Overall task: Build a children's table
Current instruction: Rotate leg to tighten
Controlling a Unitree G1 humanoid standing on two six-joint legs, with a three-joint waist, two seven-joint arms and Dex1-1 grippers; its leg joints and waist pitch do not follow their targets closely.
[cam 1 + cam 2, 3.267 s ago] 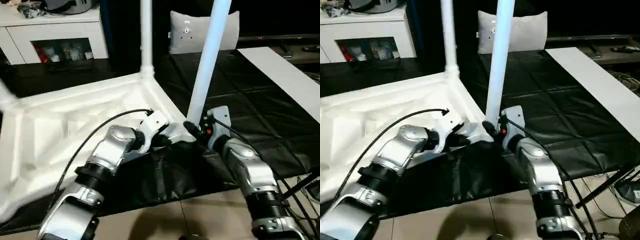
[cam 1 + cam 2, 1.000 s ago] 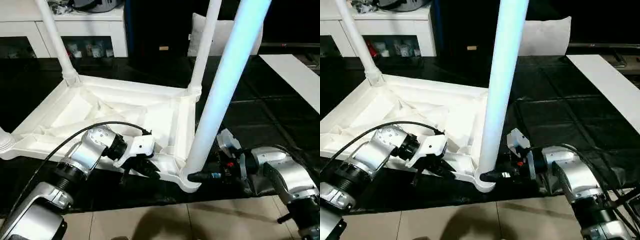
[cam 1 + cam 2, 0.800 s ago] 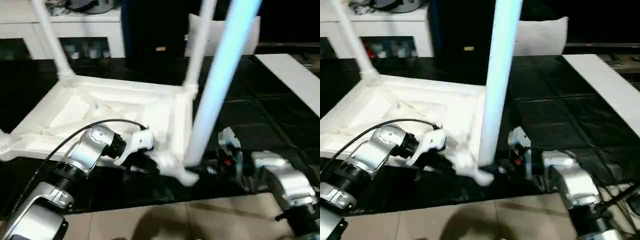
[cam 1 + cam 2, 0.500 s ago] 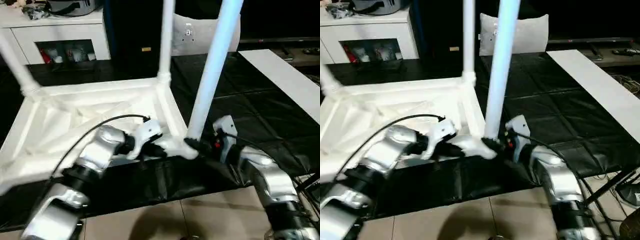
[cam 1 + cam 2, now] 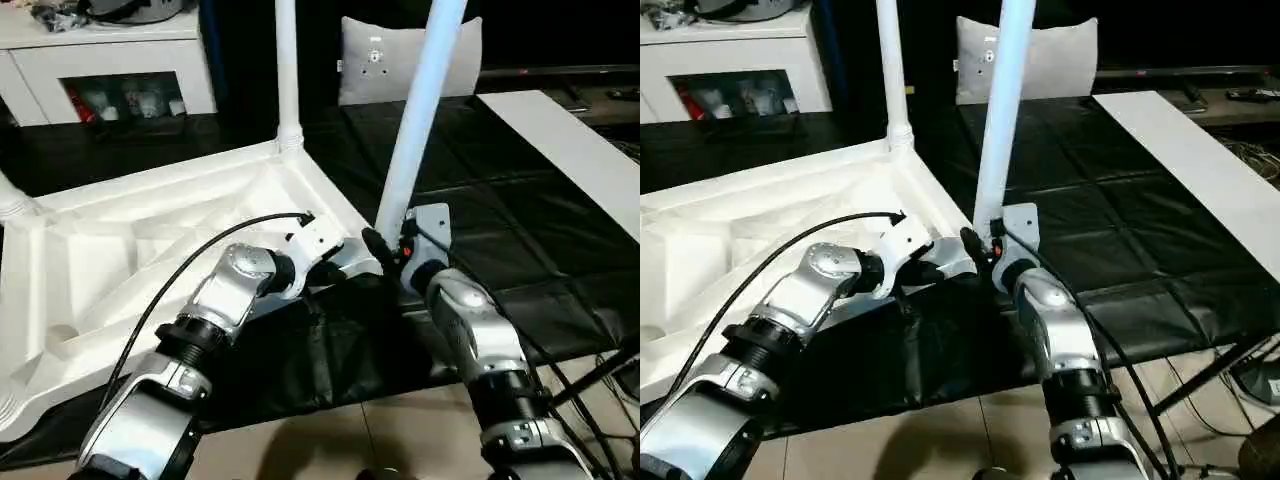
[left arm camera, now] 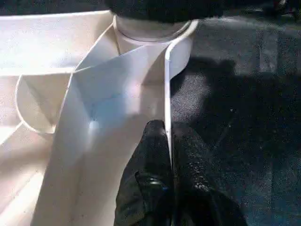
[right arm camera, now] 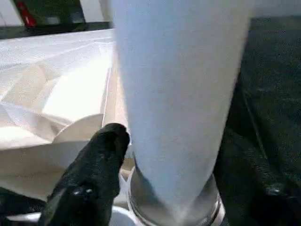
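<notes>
Lying upside down on the black mat [image 5: 470, 210], the children's table [image 5: 130, 250] shows its ribbed underside, with its legs rising out of the corner sockets. Its near corner sits close to the mat's front edge, where the tiled floor [image 5: 330, 440] begins. The left hand [image 6: 170, 141] is pressed together on the thin outer rim of the top, one finger [image 6: 153, 155] inside the rim and the other outside, just short of the near corner socket. The right hand [image 7: 174, 160] stands spread around the base of the near leg [image 5: 415, 110], a finger [image 7: 96, 160] on either side of the tube right above the socket; whether they touch it cannot be told. To the right of that leg the mat lies bare up to a long white board [image 5: 570, 150]. Behind the table stand a white cabinet [image 5: 110, 60] and a grey-white cushion [image 5: 375, 60].
</notes>
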